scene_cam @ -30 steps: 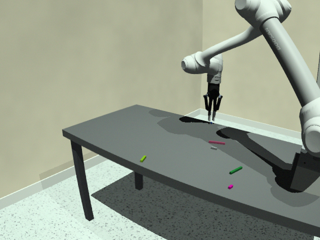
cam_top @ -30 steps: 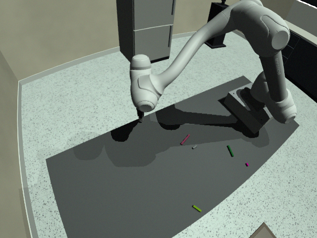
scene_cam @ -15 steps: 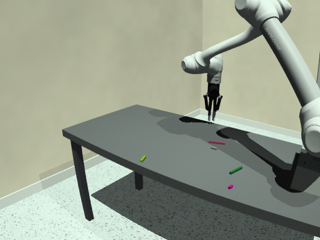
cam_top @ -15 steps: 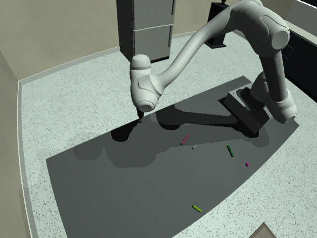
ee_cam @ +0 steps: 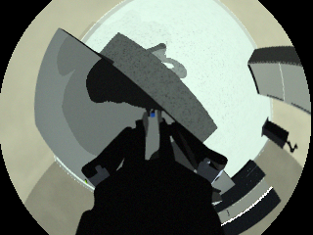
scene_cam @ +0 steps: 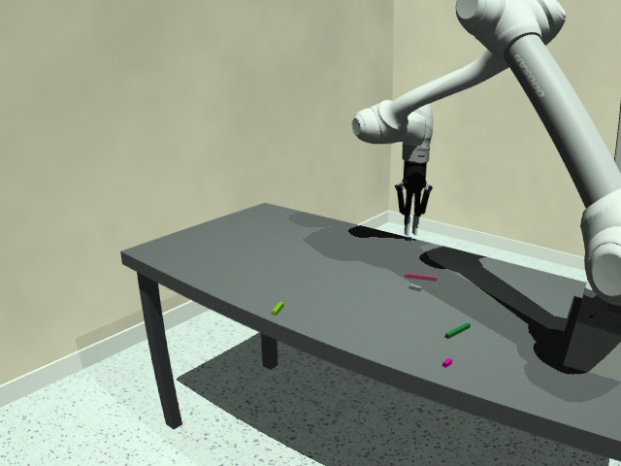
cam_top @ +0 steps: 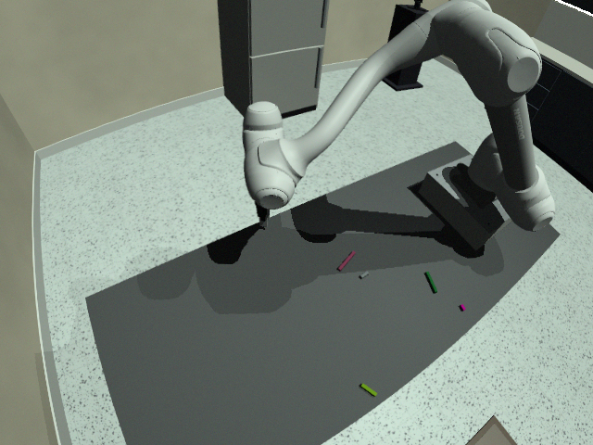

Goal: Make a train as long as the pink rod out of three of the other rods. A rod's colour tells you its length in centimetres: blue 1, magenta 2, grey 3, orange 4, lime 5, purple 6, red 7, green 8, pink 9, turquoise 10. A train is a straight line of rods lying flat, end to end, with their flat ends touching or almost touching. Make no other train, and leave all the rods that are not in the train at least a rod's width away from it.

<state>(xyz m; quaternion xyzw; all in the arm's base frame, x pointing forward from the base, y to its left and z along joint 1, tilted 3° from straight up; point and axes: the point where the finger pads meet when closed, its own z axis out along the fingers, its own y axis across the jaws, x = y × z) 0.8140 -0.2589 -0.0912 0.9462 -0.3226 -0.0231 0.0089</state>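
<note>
My gripper [cam_top: 263, 224] [scene_cam: 410, 233] [ee_cam: 153, 117] points down at the table's far edge. Its fingers are narrowly apart, with the small blue rod [scene_cam: 409, 238] [ee_cam: 153, 115] just below and between the tips; a gap shows around it. The pink rod [cam_top: 346, 260] [scene_cam: 420, 277] lies flat, with the short grey rod [cam_top: 363, 274] [scene_cam: 414, 287] close beside it but apart. The green rod [cam_top: 431, 282] [scene_cam: 457, 330] and the small magenta rod [cam_top: 462, 307] [scene_cam: 447, 362] lie nearer the arm's base. The lime rod [cam_top: 369, 389] [scene_cam: 277, 308] lies alone near the front edge. No rods touch.
The grey table [cam_top: 191, 354] [scene_cam: 225, 260] carries the arm's base [cam_top: 460, 210] at one end. The blue rod is very near the far edge, with floor beyond it. Dark arm shadows cover the area around the gripper. A fridge [cam_top: 287, 71] stands beyond the table.
</note>
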